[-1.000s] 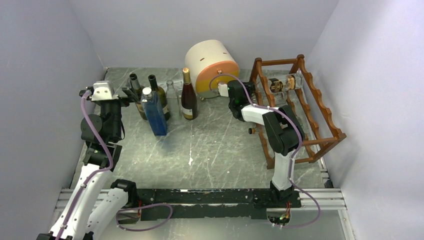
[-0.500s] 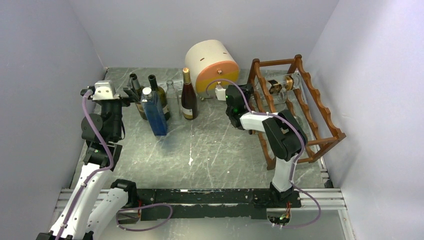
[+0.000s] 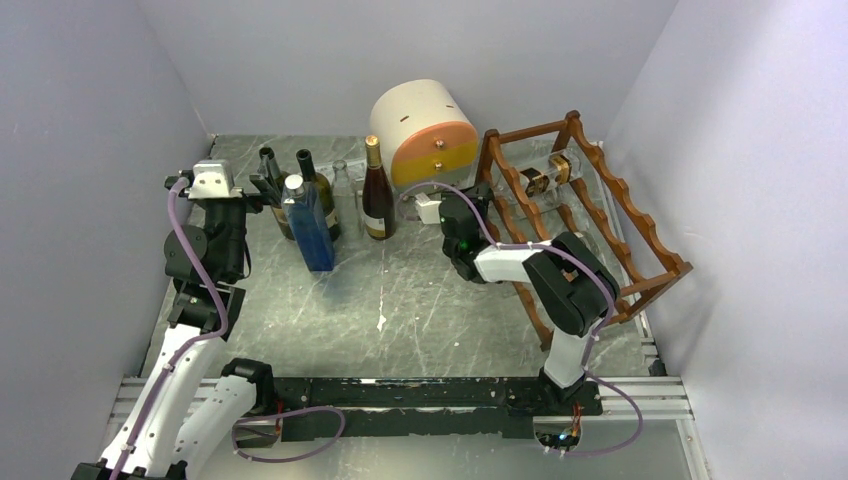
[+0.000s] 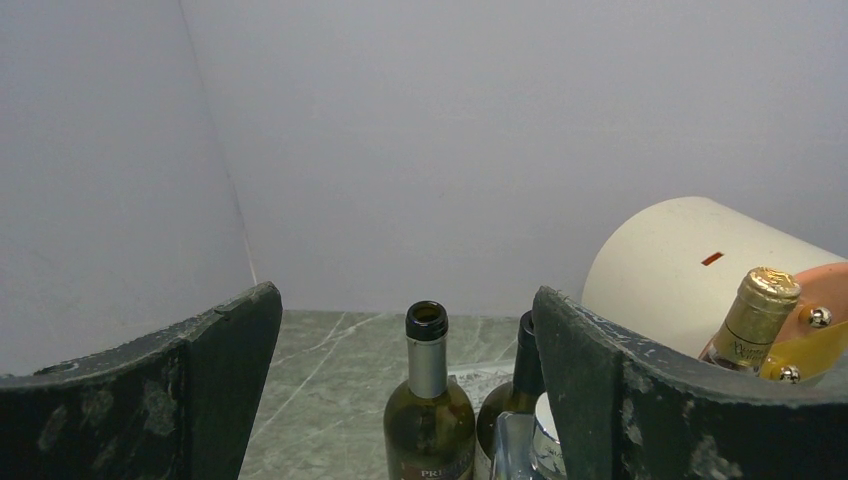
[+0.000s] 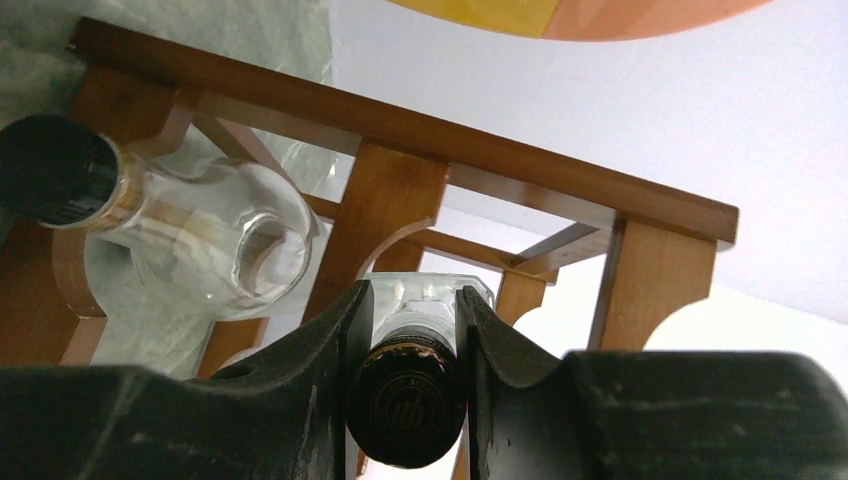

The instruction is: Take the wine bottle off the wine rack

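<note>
wooden scalloped wine rack point(image 5: 400, 190); right claw point(image 5: 412, 300) clenched on dark round cap of glass wine bottle point(image 5: 405, 410); left claw point(image 4: 405, 300) released.

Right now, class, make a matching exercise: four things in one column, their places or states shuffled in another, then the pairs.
1. blue rectangular bottle
2. round cream-and-orange drawer box
3. clear glass wine bottle, black cap
4. left gripper

A. open, empty
B. lying in the reddish-brown wooden wine rack, cap pinched by right gripper
C. upright, near left gripper
D. beside the rack, on its left

Pairs: 1-C, 2-D, 3-B, 4-A
</note>
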